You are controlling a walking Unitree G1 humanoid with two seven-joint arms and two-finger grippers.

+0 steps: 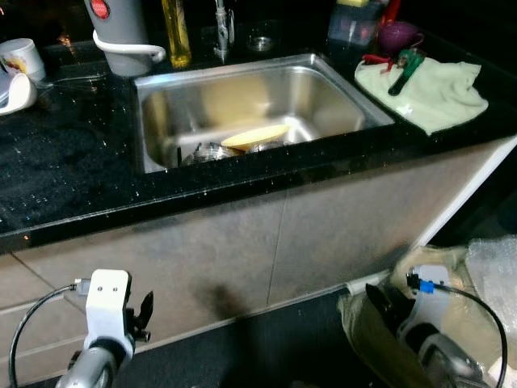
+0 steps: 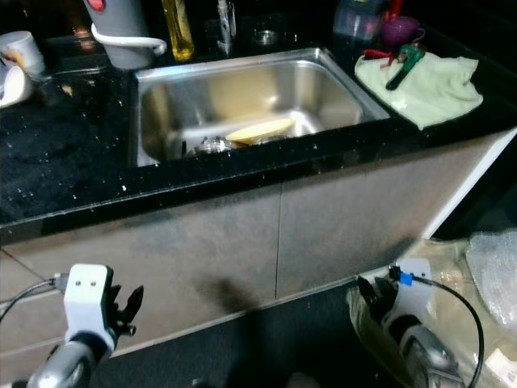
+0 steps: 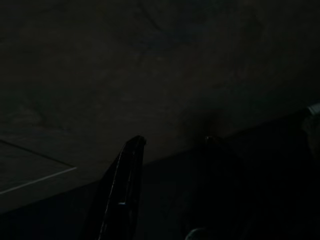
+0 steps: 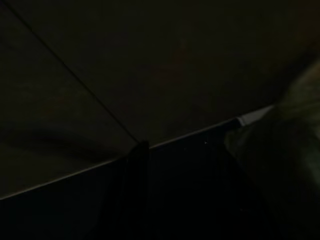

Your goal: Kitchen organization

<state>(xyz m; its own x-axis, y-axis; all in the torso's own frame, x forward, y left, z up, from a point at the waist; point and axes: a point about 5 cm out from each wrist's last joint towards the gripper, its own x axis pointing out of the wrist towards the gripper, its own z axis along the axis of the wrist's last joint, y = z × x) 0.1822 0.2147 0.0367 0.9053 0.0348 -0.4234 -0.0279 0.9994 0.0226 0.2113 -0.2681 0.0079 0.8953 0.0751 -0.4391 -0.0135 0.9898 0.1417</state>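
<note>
Left eye view: a black speckled bench runs across the scene with a steel sink set into it. In the sink's near part lie a pale yellow plate and, just left of it, some shiny metal ware. At the far edge of the bench stand a grey jug with a red button, a bottle of yellow liquid to its right, and the tap. A white mug sits far left. To the right of the sink a pale green cloth is spread on the bench, with a green-handled tool lying on it; beyond it are a purple cup and a clear box. Below the bench is a grey cabinet front. The left gripper hangs low at the near left, the right gripper low at the near right, beside a crumpled plastic bag on the floor.

Right eye view: the same scene, shifted slightly.

Left wrist view: very dark; the two black fingers stand apart, holding nothing, before the cabinet front.

Right wrist view: very dark; one finger can be made out, and I cannot tell how the jaws stand.
</note>
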